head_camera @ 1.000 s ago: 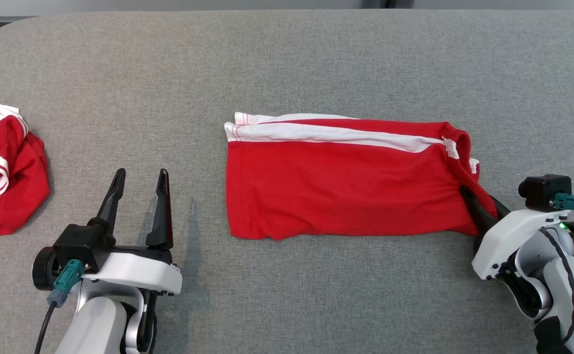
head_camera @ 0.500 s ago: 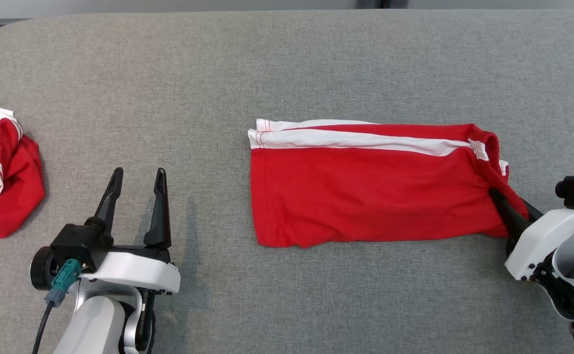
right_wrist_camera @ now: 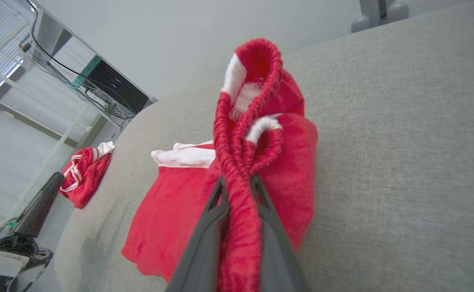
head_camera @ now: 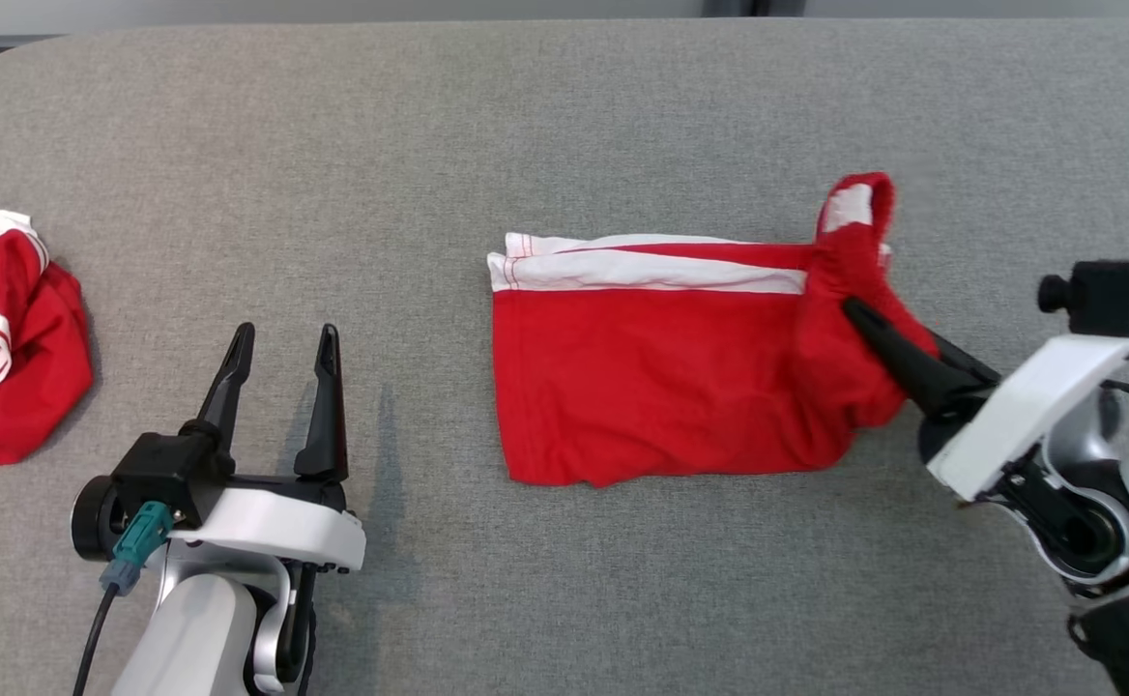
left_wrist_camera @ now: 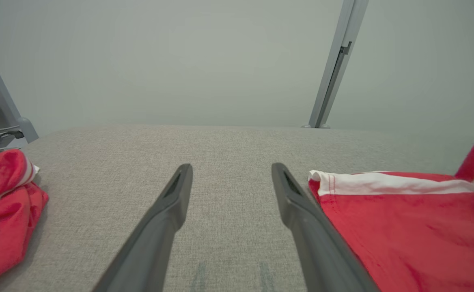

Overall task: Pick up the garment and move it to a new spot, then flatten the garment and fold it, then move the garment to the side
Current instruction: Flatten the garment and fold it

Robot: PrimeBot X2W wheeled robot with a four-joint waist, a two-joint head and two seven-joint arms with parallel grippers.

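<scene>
Main worry here: only a bunched bit of elastic waistband (right_wrist_camera: 237,154) is pinched, so the cloth could easily be pulled out of the right jaws if that end is carried over too fast. Nothing is pinned at the far hem either, so the whole garment (head_camera: 651,377) might just get dragged along the counter (head_camera: 564,116) instead of being folded. The layers already stacked could then be skewed or opened up. A lopsided fold looks likely too, since the raised end is gripped at one spot and its back corner is left flopping up loose.

State of things: the right jaws are closed to a narrow gap with the waistband clamped between them, and red cloth is bulged out on both sides of the fingers (right_wrist_camera: 202,235). That end is held off the counter and curled toward the garment's middle. The rest is laid flat at centre-right of the counter, white stripe along the far edge.

The left jaws are spread wide with nothing in them, parked low over bare counter. The garment's left hem is found near them but apart. A second garment (head_camera: 4,338) is crumpled at the far left, well apart.
</scene>
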